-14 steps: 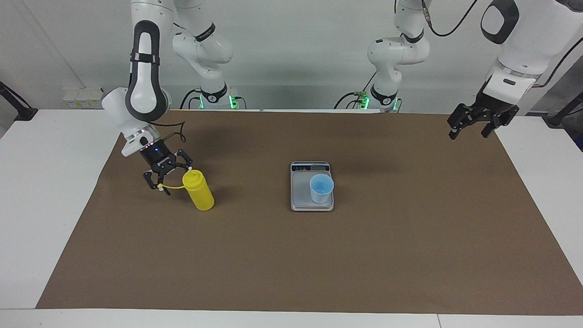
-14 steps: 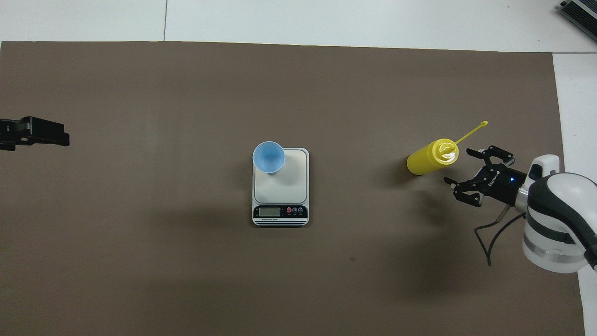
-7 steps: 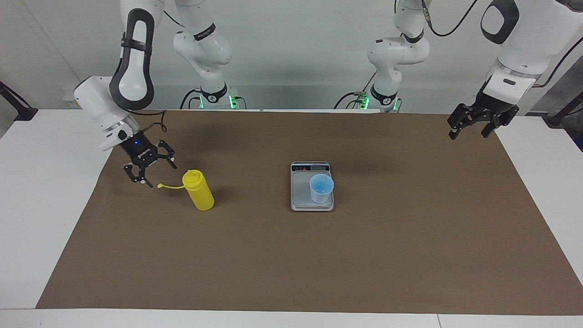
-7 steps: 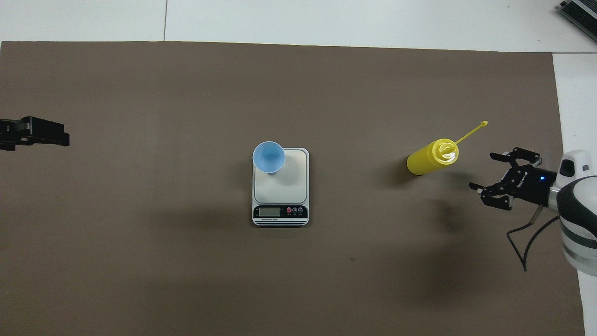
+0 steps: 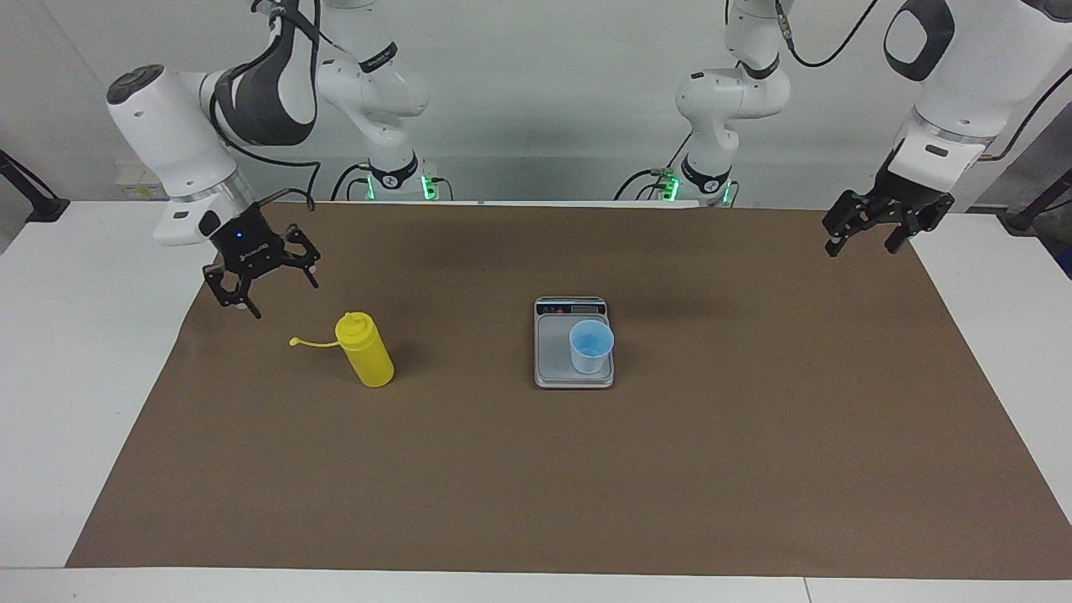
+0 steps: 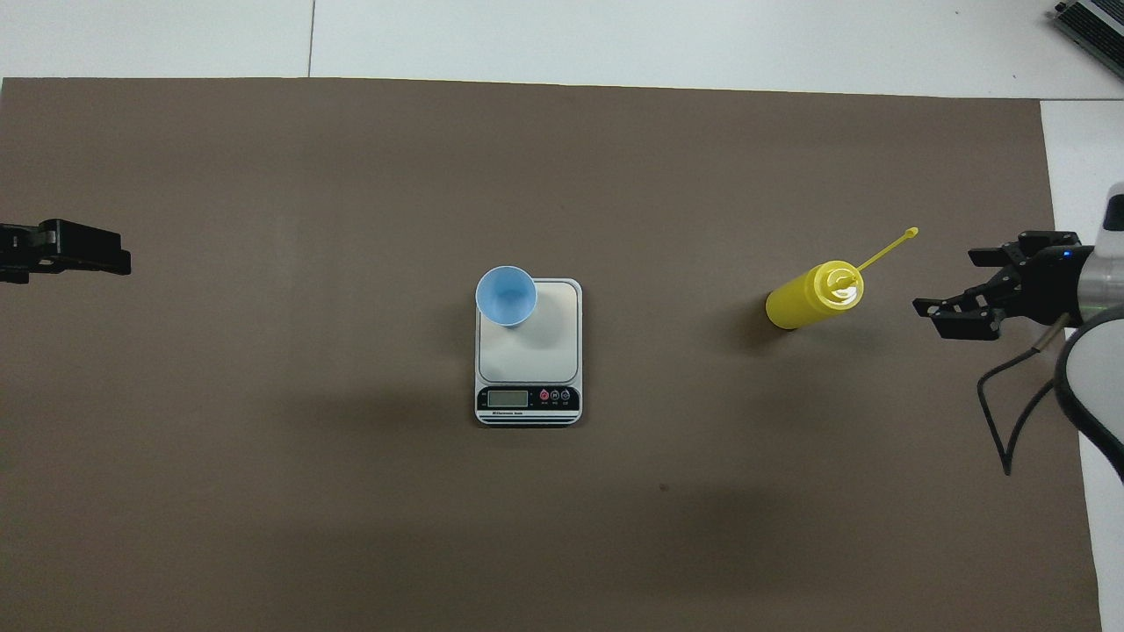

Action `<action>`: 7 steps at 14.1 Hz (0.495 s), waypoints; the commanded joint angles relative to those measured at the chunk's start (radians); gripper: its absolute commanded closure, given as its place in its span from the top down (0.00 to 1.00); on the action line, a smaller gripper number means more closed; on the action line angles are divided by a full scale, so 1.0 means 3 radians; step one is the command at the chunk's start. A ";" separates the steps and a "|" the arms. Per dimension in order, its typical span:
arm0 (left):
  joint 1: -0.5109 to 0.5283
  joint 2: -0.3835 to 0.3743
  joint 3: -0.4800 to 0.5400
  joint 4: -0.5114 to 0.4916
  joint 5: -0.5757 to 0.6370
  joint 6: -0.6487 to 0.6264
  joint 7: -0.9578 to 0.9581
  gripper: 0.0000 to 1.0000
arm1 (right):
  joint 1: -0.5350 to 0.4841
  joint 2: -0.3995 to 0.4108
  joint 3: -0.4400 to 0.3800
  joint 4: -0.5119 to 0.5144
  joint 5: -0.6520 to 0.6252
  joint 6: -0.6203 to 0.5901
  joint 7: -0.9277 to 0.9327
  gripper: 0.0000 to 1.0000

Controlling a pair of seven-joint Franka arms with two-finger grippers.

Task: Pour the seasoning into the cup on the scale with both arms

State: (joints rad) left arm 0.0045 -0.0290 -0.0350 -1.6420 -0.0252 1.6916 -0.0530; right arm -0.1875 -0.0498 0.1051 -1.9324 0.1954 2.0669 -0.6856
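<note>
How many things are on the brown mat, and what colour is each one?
Yellow: 1, the squeeze bottle
Light blue: 1, the cup
Grey: 1, the kitchen scale, with the cup standing on it
Total: 3

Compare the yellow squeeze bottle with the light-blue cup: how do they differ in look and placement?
The yellow squeeze bottle is taller and domed on top, with a thin cap strap sticking out; the light-blue cup is shorter and open-topped. The bottle stands on the brown mat toward the right arm's end; the cup stands on the scale. Both are upright and unheld.
</note>
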 commanded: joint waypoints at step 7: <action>-0.0041 -0.0072 0.0045 -0.0049 -0.0018 -0.0035 0.0018 1.00 | 0.0676 0.0263 0.0007 0.1169 -0.0953 -0.1325 0.2877 1.00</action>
State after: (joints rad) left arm 0.0045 -0.0290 -0.0350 -1.6420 -0.0252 1.6916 -0.0530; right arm 0.0057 -0.0075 0.1083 -1.6699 -0.0645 1.7496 0.0787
